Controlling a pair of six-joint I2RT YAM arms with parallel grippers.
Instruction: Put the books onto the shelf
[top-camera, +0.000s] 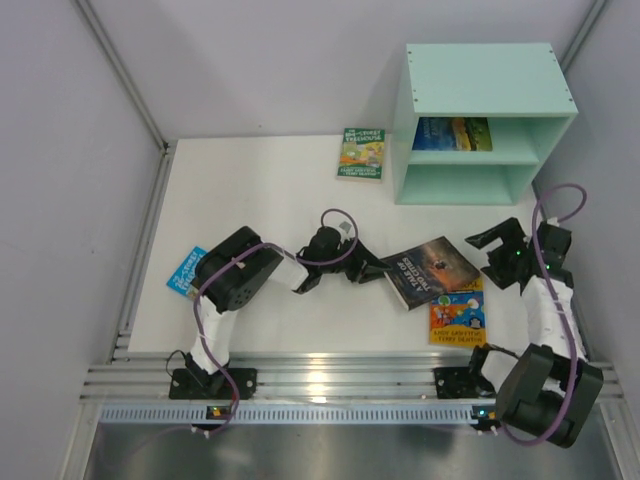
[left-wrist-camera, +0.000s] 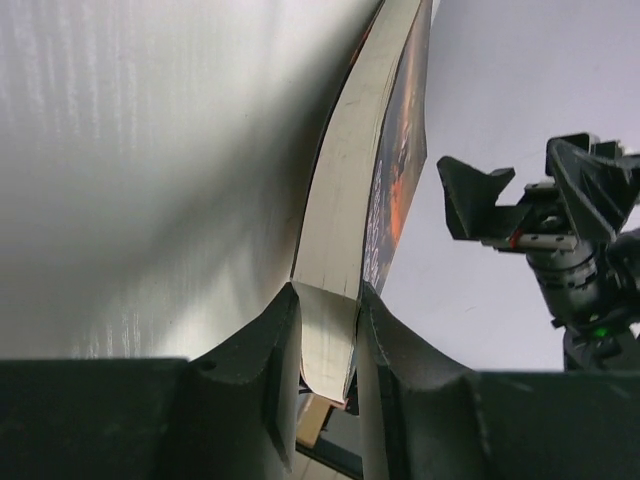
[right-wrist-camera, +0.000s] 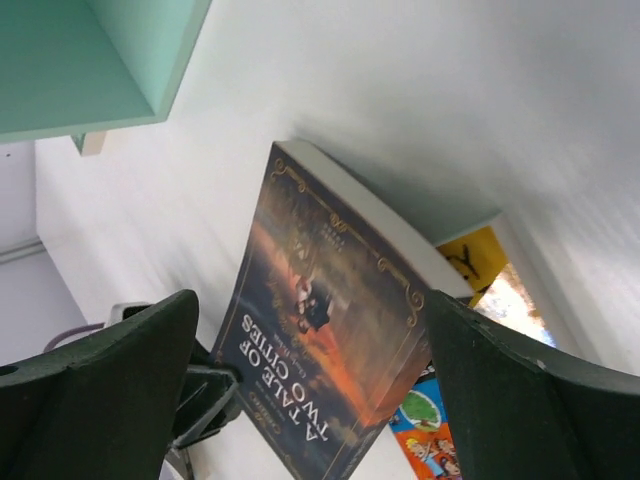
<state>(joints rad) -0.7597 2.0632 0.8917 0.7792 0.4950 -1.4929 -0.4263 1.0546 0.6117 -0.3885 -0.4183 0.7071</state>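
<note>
Clamped in the left gripper (top-camera: 383, 268): the dark navy paperback with the gilt-bordered cover (top-camera: 432, 270), pinched through the page block at one short end, with no gap between pads and paper in the left wrist view. Tilted up off the white table (top-camera: 270, 200), cover turned toward the right arm; impossible to tell whether a corner touches down. Long axis running straight out from the left jaws toward the right gripper, not toward the mint-green wooden shelf with two open compartments (top-camera: 480, 75) in the far right corner. Spread wide and empty just beside the free end of the held paperback: the right gripper (top-camera: 492, 256), framing the cover in the right wrist view yet touching nothing. Flat on the table and partly beneath the held paperback, on its near side: the orange-yellow cartoon-covered paperback (top-camera: 458, 315). In the upper compartment: several upright books with blue, yellow and green spines. Flat just left of the shelf: the green paperback (top-camera: 361, 153). At the left edge, half under the left arm: the light blue paperback (top-camera: 185, 272). Probably a handover or a direct carry ahead, with the shelf lying well apart from the left gripper and nearer the right arm, openings facing the arms. Likely best to feed the paperback in end first.
</note>
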